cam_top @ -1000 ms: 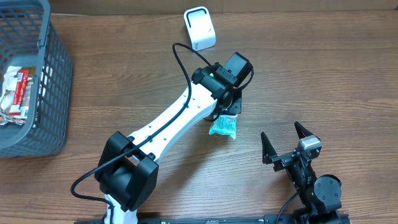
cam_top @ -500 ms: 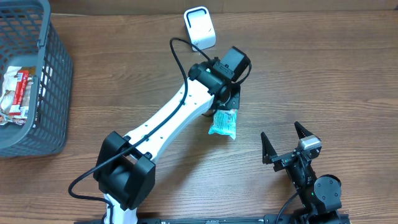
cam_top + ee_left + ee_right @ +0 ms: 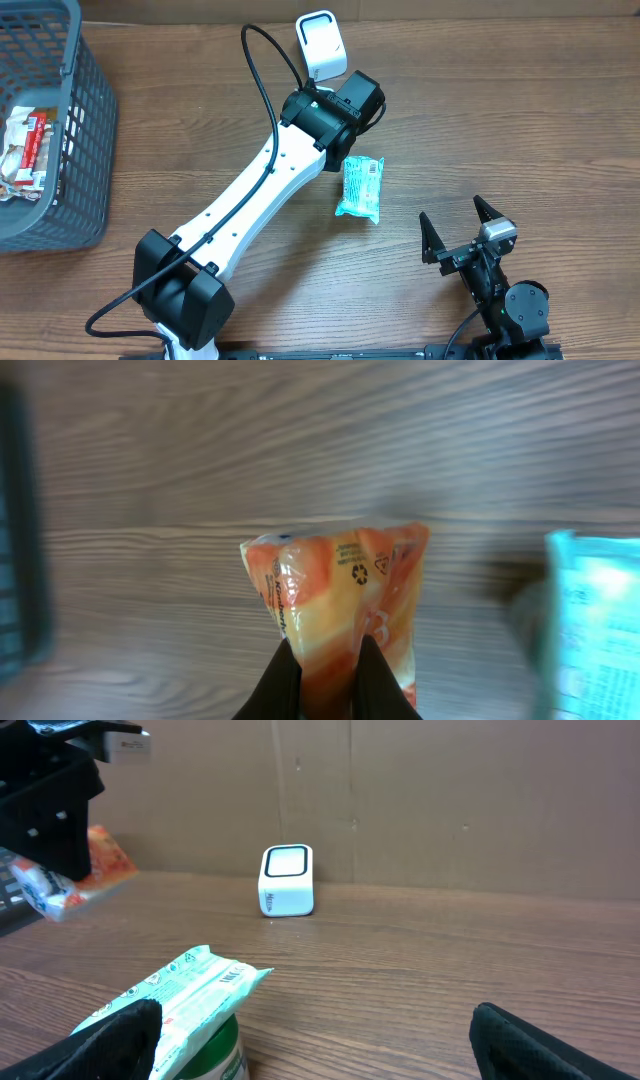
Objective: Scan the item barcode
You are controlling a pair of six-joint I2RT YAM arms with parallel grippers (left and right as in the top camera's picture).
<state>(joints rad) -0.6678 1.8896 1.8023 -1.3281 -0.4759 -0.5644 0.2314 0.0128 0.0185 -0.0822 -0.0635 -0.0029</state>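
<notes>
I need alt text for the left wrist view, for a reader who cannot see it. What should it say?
The left gripper is shut on an orange packet, with the wooden table behind it. A blurred teal packet shows at the right edge.

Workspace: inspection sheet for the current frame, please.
Surface: wood-grain table, no spills seen.
Job's things: orange packet pinched and held off the table; white scanner upright at the far side.
Clutter: teal packet resting tilted on a green can mid-table; grey basket at left holding snack packets.
Claws: left claw shut on orange packet; right claw open, empty.
Cables: black cable loops up beside the scanner.
Surroundings: brown wall behind the table.
</notes>
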